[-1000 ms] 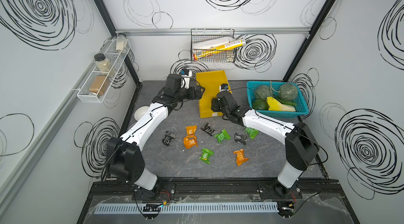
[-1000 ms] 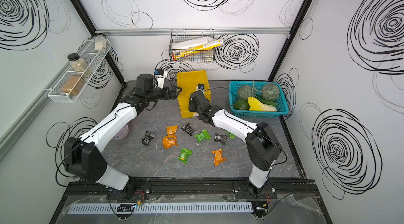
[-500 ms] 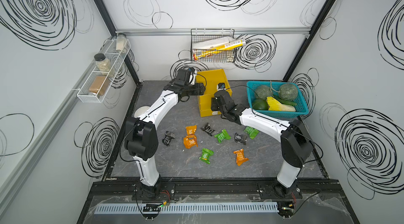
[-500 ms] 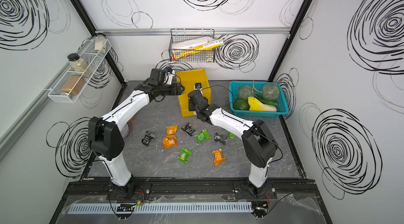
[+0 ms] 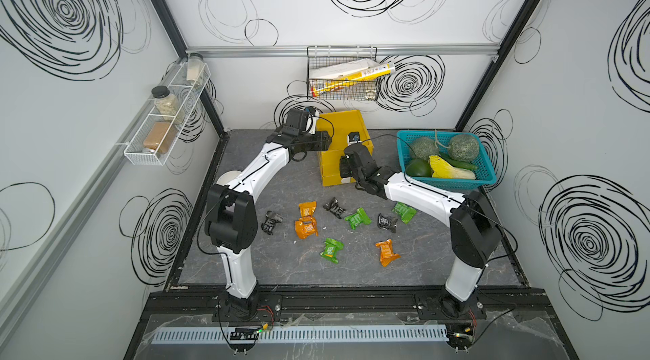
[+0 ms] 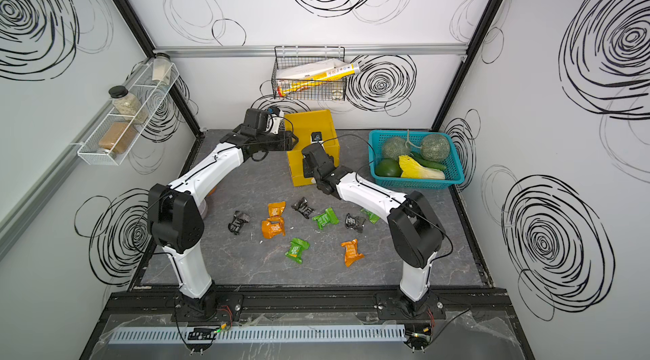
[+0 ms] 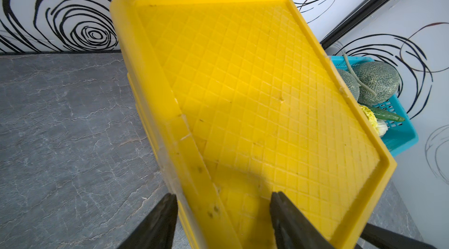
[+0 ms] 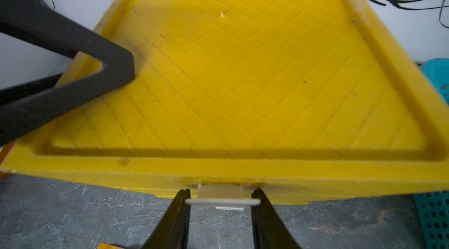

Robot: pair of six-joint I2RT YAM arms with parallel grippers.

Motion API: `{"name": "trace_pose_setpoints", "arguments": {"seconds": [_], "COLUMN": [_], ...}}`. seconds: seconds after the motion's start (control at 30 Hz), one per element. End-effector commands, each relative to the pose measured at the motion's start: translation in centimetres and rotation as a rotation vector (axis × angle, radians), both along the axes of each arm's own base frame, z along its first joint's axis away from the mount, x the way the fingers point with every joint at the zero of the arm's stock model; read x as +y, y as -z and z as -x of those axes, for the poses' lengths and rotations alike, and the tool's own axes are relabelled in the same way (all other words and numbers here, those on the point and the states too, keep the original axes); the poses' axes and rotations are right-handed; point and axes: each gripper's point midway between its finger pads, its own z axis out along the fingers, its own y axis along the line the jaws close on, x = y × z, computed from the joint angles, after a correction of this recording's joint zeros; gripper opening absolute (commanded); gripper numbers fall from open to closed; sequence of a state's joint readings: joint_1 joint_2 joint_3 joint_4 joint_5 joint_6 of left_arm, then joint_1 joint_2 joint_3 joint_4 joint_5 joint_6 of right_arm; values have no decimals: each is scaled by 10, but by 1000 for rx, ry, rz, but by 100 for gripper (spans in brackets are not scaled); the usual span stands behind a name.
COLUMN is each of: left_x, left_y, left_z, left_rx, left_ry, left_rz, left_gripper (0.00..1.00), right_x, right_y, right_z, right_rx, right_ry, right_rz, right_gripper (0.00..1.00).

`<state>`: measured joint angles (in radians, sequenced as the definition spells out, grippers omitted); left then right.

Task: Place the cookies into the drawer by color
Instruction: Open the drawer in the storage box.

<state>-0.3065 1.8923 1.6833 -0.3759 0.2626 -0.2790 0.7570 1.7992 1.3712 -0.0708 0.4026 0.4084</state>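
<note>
Drawer [image 5: 343,145] at upper centre in both top views, cookies [image 5: 358,217] scattered below on table [image 5: 439,263]. Left tool [image 7: 222,201] straddling drawer's side rim; grip uncertain. Right tool [image 8: 220,199] flanking white tab handle [image 8: 222,201], contact unclear.

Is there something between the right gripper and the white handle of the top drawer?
Nothing visible. In the right wrist view the right gripper has one finger on each side of the white tab handle of the yellow drawer chest, with no object between.
</note>
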Motion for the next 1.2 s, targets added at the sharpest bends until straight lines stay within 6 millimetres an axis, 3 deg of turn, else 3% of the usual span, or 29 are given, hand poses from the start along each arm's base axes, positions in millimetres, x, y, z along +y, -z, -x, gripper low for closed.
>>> {"name": "trace_pose_setpoints", "arguments": {"seconds": [0.0, 0.73, 1.17], "left_x": [10, 14, 16], "left_y": [42, 49, 52], "left_z": [8, 8, 8], "left_rx": [100, 112, 119], "left_ry": [-16, -45, -53], "left_rz": [-62, -70, -67], "left_gripper": [66, 67, 67], "right_x": [4, -18, -33], "right_y": [-15, -4, 11], "right_z": [-3, 34, 75], "right_rx": [-30, 40, 93], "right_ry": [-4, -18, -46], "right_rz": [-26, -72, -100], "right_gripper": [36, 33, 33]}}
